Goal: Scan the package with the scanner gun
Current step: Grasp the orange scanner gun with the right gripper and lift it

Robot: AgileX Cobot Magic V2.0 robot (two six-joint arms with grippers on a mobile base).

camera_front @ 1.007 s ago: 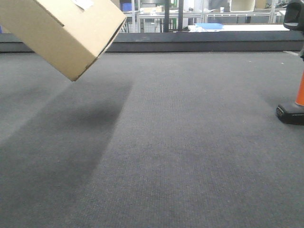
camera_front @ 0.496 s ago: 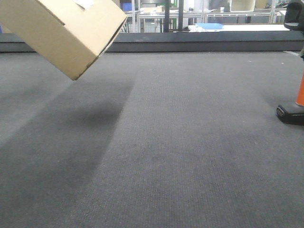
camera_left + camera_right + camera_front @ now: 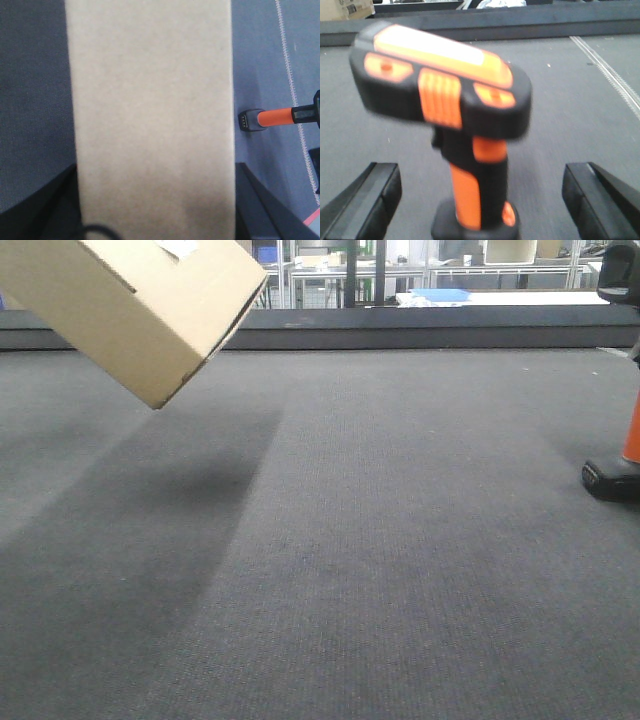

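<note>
front-facing view: nothing of the robot shows; the package point(image 3: 140, 310) hangs tilted at the upper left, one corner lowest, clear of the grey mat point(image 3: 380, 570); i judge it is raised and turned so that its label side can be offered to the reader; a scrap of white, probably the label point(image 3: 180, 248), shows at its top edge; the scanner gun point(image 3: 615, 475) stands on its flat foot at the far right, well apart from the box; count: one package, one scanner gun. left wrist view: the left claw point(image 3: 155, 172) is clenched on the package, its two dark fingers point(image 3: 45, 205) lying one against each side, the plain cardboard filling the space between them; that grip is what keeps the box aloft; the scanner gun sits out beyond the claw's right finger, down on the mat, not touching the box. right wrist view: the right claw point(image 3: 480, 175) is released, its two fingers spread wide; the scanner gun stands upright between them, touching neither, a little blurred; i judge the claw is lined up to close on the orange shaft, not yet gripping; one brown carton point(image 3: 347, 7) lies far beyond the claw; in all, two claws, one grasping, one empty.
</note>
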